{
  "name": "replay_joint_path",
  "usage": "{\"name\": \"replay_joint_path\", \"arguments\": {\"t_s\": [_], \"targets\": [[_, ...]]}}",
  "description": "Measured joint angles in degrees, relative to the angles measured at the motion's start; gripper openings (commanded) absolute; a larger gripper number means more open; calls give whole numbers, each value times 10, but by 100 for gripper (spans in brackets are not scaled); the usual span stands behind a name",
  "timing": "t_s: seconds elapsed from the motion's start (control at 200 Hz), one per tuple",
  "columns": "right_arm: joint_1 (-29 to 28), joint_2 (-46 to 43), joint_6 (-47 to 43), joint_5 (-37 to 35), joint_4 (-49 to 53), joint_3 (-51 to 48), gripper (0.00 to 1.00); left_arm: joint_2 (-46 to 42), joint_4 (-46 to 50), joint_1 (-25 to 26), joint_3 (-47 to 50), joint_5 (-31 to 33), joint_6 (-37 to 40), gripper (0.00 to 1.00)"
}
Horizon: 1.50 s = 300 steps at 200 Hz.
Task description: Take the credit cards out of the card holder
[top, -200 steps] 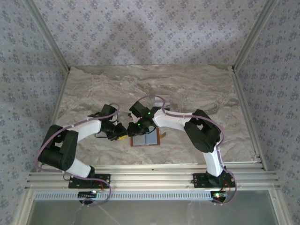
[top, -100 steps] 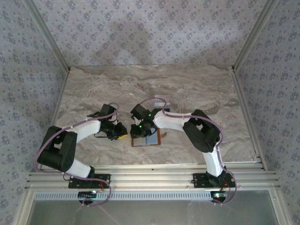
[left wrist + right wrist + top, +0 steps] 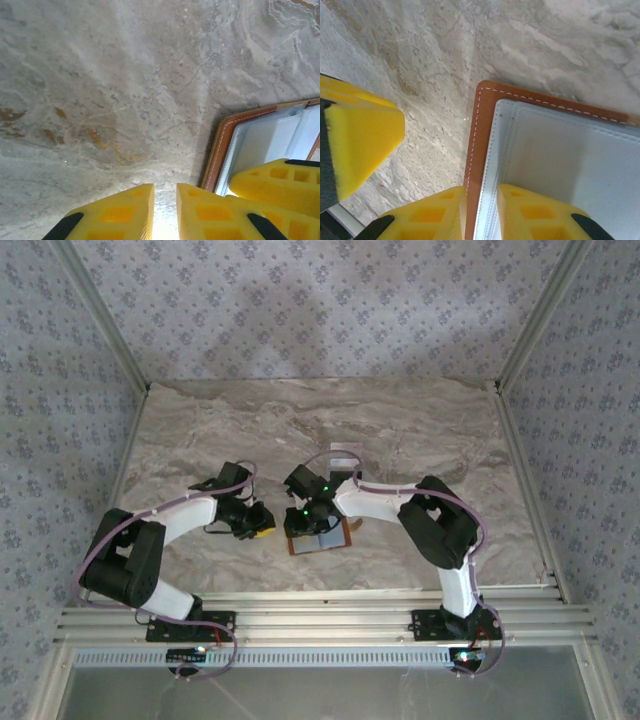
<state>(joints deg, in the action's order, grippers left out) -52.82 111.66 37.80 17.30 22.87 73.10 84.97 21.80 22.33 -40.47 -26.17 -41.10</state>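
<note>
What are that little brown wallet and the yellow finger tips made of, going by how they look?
The card holder looks like orange-brown leather or imitation: smooth face, pale stitching along its rim, with a matte grey-blue lining. The right gripper's fingers look like moulded yellow plastic or rubber, dull, with recessed square pockets. The table resembles polished grey marble, veined.

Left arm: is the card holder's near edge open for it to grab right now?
Probably yes. The left claw sits over bare table just beside the card holder, nothing between them. The right claw already straddles another part of that edge, so room is tight.
</note>
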Motion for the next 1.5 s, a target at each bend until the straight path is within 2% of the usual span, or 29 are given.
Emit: {"name": "replay_joint_path", "arguments": {"t_s": [0.27,0.49,0.74,1.049,1.499], "targets": [[3,-24,6,0,-11,-34,27,0,-11,32,-22,0,-22,18],[10,-50,18,0,-35,-77,14,19,-50,61,-26,-17,-60,13],[14,-52,20,0,-50,-88,10,52,-110,81,-19,-35,-109,10],[16,-57,24,-1,-53,-95,12,75,-163,89,3,-41,-146,7],[47,-78,29,-41,-31,-104,15,75,-174,72,13,-53,-121,7]]}}
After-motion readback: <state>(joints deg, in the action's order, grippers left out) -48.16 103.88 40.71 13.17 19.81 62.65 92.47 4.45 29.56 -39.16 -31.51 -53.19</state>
